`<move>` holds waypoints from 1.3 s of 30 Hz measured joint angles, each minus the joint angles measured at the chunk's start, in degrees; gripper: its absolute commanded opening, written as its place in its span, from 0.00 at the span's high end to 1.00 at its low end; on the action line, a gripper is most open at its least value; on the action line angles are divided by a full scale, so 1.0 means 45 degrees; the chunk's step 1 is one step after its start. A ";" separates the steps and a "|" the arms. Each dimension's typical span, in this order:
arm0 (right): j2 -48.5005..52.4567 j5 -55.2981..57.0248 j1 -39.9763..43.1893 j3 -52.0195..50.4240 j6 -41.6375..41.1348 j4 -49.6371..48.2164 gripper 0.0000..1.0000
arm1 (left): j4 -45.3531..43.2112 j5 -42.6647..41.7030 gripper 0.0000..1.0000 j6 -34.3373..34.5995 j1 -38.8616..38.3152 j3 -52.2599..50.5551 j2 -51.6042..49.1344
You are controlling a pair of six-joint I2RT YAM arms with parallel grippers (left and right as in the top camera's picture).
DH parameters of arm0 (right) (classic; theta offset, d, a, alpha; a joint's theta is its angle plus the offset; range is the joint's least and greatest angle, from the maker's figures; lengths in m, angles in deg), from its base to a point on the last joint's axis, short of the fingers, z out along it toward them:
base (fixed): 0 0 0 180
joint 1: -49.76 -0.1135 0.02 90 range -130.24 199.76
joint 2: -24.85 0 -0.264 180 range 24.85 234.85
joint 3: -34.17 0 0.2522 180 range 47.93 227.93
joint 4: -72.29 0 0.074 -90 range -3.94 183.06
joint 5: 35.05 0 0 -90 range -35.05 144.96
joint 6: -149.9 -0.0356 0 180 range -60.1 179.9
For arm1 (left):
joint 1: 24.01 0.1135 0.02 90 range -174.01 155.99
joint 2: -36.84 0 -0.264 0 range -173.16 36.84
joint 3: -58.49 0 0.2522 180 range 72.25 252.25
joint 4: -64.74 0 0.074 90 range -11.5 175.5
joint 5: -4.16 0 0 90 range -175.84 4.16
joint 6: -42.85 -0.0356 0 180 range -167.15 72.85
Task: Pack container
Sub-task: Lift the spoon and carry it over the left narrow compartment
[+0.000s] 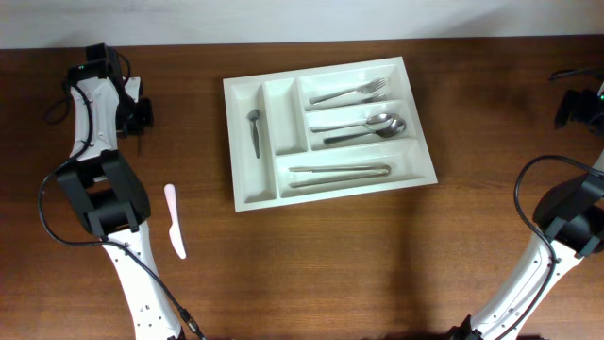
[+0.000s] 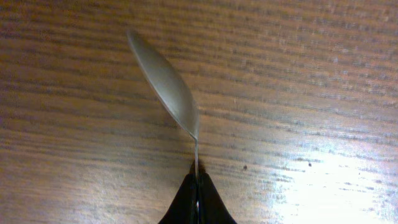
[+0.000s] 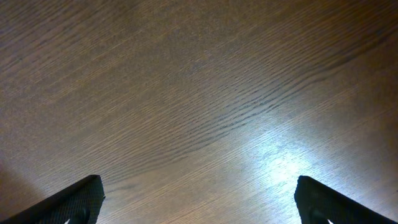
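Note:
The container point(image 1: 283, 118) is a large white tray at the table's centre back. It holds forks point(image 1: 351, 93), spoons point(image 1: 363, 127), knives point(image 1: 340, 171) and a small spoon point(image 1: 255, 130) in separate compartments. At the far left my left gripper point(image 1: 140, 113) is shut on the thin handle of a metal spoon point(image 2: 165, 84). The spoon's bowl points away from the jaws, edge-on just over the wood, and my left gripper point(image 2: 197, 183) has its jaws pressed together on the handle. My right gripper point(image 3: 199, 205) stands open over bare wood at the far right point(image 1: 576, 106).
A pale pink plastic knife point(image 1: 175, 219) lies on the table left of the tray, close to the left arm's base link point(image 1: 104, 194). The right arm's base link point(image 1: 571, 222) stands at the right edge. The table's back edge runs along the top.

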 measured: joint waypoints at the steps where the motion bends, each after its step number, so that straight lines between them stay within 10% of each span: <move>1: 0.0000 0.0000 0.0000 0.0000 0.0005 0.0005 0.01 | 0.0107 0.0000 0.98 0.0000 0.0000 0.0010 0.0000; 26: 0.0000 0.0000 0.0000 0.0000 0.0005 0.0005 0.01 | 0.5863 -0.3225 0.98 0.0369 -0.2555 0.5542 -0.0010; 39: 0.0000 0.0000 0.0000 0.0000 0.0010 0.0000 0.01 | 0.5867 -0.3177 0.98 0.3949 -0.5129 0.5542 -0.0010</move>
